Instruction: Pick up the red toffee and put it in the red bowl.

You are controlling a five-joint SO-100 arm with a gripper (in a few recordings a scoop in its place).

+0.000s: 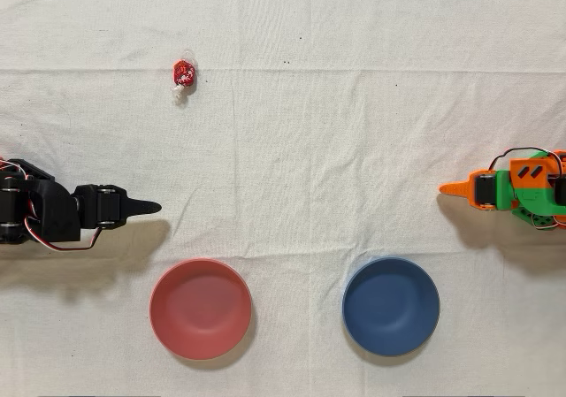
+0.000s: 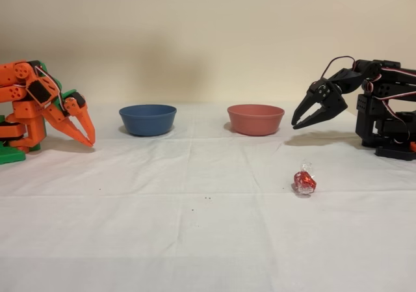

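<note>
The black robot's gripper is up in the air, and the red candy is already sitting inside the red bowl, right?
Not quite. The gripper is up in the air, but the red toffee lies on the white cloth, apart from the red bowl, which holds nothing. The overhead view shows it.

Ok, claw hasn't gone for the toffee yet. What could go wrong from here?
1. The red toffee is tiny and foil-wrapped; the claw may pinch only a twisted end and drop it.
2. The blue bowl sits beside the red bowl; a long swing could overshoot.
</note>
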